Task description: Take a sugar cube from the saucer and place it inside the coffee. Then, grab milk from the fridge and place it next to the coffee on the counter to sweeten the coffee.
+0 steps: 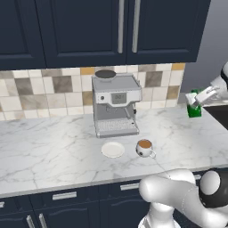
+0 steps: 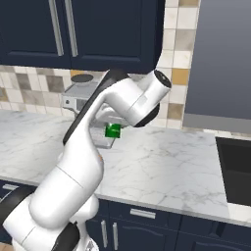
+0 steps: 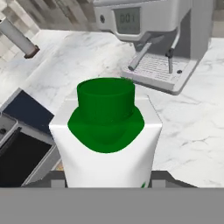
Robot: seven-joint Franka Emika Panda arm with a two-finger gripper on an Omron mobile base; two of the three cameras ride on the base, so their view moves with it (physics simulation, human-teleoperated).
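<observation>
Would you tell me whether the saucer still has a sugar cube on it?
Empty: the saucer shows bare white beside the coffee.

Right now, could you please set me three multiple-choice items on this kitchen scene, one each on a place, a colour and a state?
1. Where does the saucer lie?
A. on top of the espresso machine
B. on the counter beside the coffee, in front of the espresso machine
C. inside a cabinet

2. What colour is the cap of the milk?
A. red
B. blue
C. green

3. What is the state of the tool?
A. shut on the milk, held above the counter
B. open over the saucer
C. shut on the mug

Answers: 1 B, the left base view shows plate and mug side by side; 2 C, the hand view shows a green cap; 3 A, the carton sits in the tool.
</observation>
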